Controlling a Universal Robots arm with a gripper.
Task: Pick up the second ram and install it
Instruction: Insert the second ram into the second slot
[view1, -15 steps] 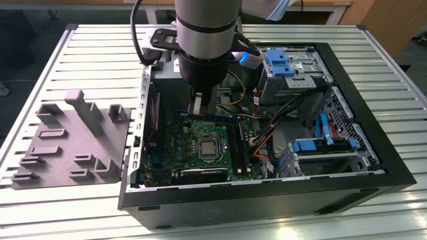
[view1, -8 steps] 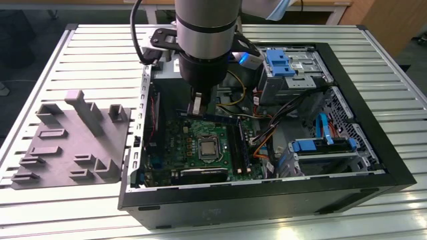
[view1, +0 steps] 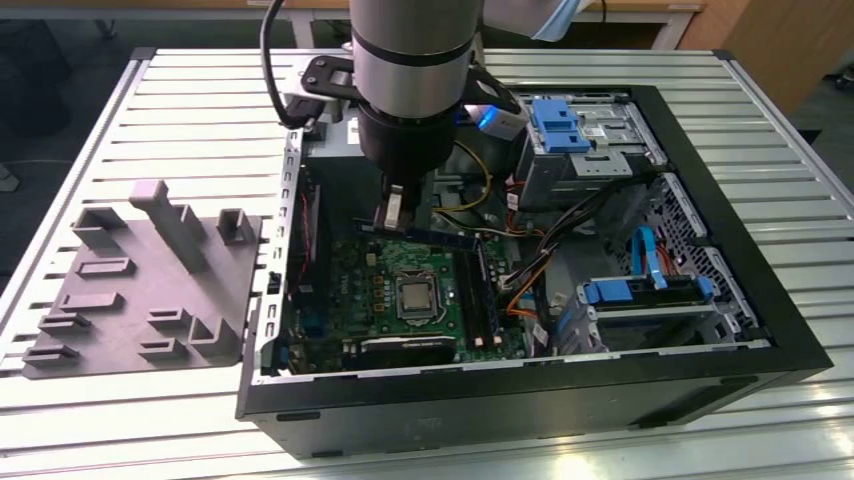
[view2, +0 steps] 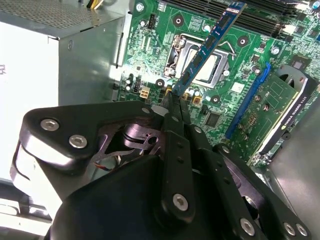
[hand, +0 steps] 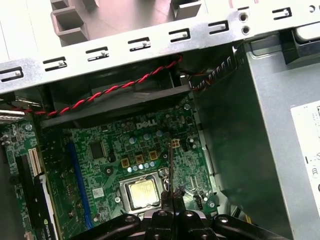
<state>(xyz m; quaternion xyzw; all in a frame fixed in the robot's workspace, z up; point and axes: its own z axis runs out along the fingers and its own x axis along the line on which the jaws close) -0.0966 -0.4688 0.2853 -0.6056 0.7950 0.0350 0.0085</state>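
Gripper closed partway along ram, exterior view's centre — ram's long axis lies crosswise to slots just below.

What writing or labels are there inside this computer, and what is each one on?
On the motherboard: a white maker's logo near the processor socket; other markings too small to read.
On the graphics card: a white maker's name.
On the power supply label: print too small to read.
On the second ram in the end effector: nothing readable.
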